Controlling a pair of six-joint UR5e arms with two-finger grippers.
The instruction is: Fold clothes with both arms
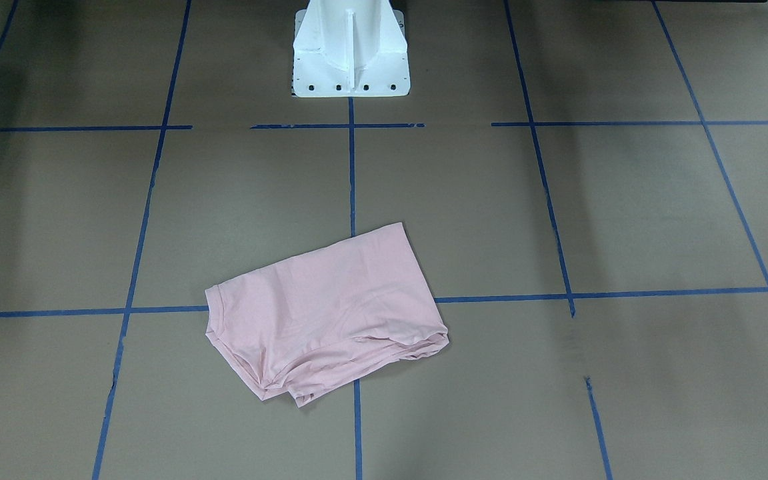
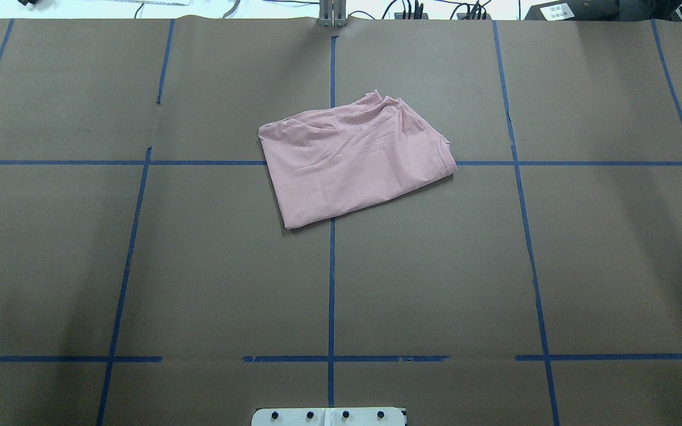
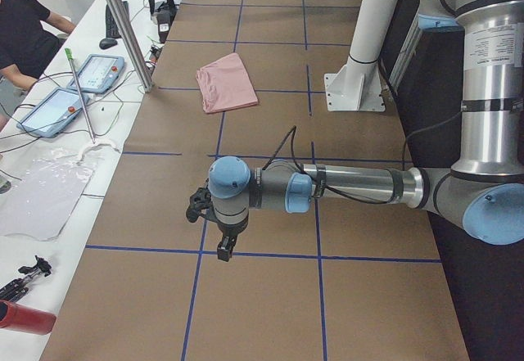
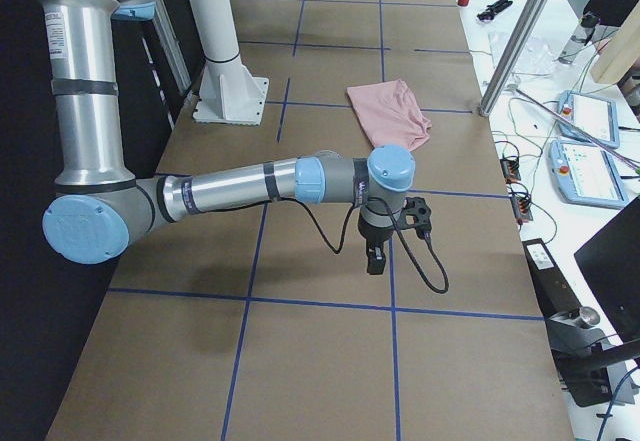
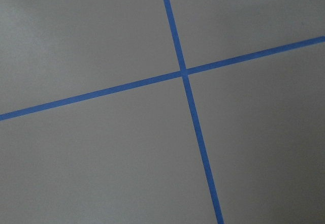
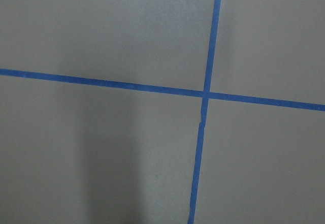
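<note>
The clothes (image 1: 331,313) are one pale pink T-shirt folded into a rough rectangle, plain side up, lying on the brown table near its middle (image 2: 356,160). No print shows. Neither arm appears in the overhead or front views. In the left side view my left arm (image 3: 352,185) reaches out high over the table's near end, far from the shirt (image 3: 227,83), its gripper (image 3: 223,250) pointing down. In the right side view my right arm (image 4: 250,183) does the same at the other end, gripper (image 4: 375,261) pointing down. Whether either is open or shut I cannot tell.
Blue tape lines (image 2: 331,284) divide the brown table into squares. The white pedestal base (image 1: 351,50) stands at the robot's side. A person (image 3: 20,29), tablets (image 3: 97,73) and a metal post (image 3: 127,29) are beyond the table's far edge.
</note>
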